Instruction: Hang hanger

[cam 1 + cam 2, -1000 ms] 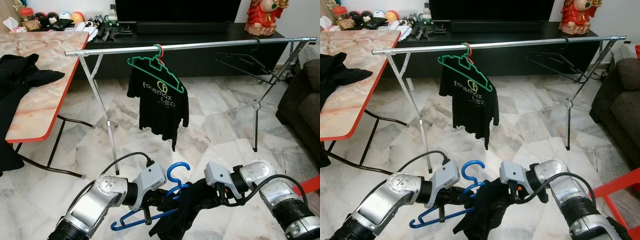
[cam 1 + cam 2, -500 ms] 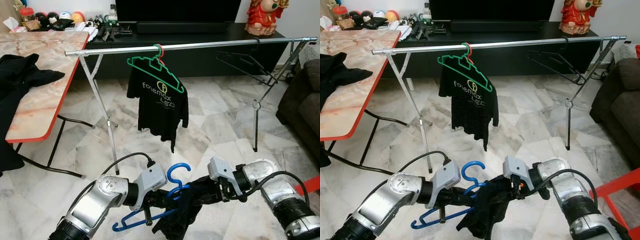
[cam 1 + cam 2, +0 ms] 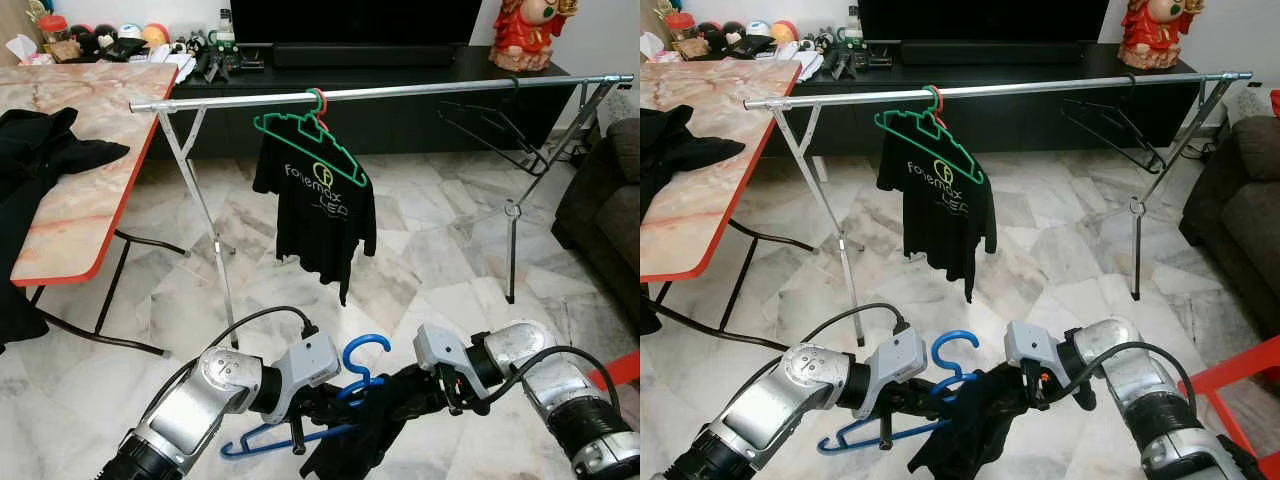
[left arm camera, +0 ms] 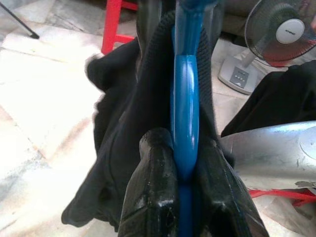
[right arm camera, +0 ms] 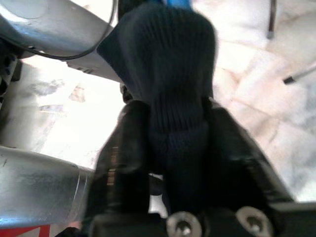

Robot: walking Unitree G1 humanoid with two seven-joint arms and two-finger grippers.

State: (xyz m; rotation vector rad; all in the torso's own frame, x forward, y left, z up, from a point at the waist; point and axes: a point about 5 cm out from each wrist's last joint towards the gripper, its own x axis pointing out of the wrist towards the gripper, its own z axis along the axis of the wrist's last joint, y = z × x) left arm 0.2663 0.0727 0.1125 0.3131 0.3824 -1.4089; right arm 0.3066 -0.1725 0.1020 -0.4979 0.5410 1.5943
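Low in front of me, a blue hanger [image 3: 345, 385] carries a black garment [image 3: 375, 425]. My left gripper [image 3: 325, 400] is shut on the hanger's neck; its fingers [image 4: 153, 197] clamp the blue bar [image 4: 185, 148] with dark cloth around it. Shut on the garment's ribbed collar [image 5: 170, 84] is my right gripper [image 3: 400, 393], right beside the left one. Farther off stands a silver clothes rail [image 3: 400, 92]. From it hang a green hanger [image 3: 305, 135] with a black printed T-shirt [image 3: 318, 205] and an empty black hanger [image 3: 495, 125].
A marble-topped table with a red edge [image 3: 80, 200] stands at the left, with black clothes [image 3: 45, 150] on it. A dark sofa [image 3: 605, 200] is at the right and a black TV cabinet [image 3: 380, 60] behind the rail. A red frame [image 3: 1230, 385] sits by my right arm.
Both grippers stay shut. The blue hanger's hook has shifted slightly to the right and the garment sits on it about as before. The camera view has barely shifted.
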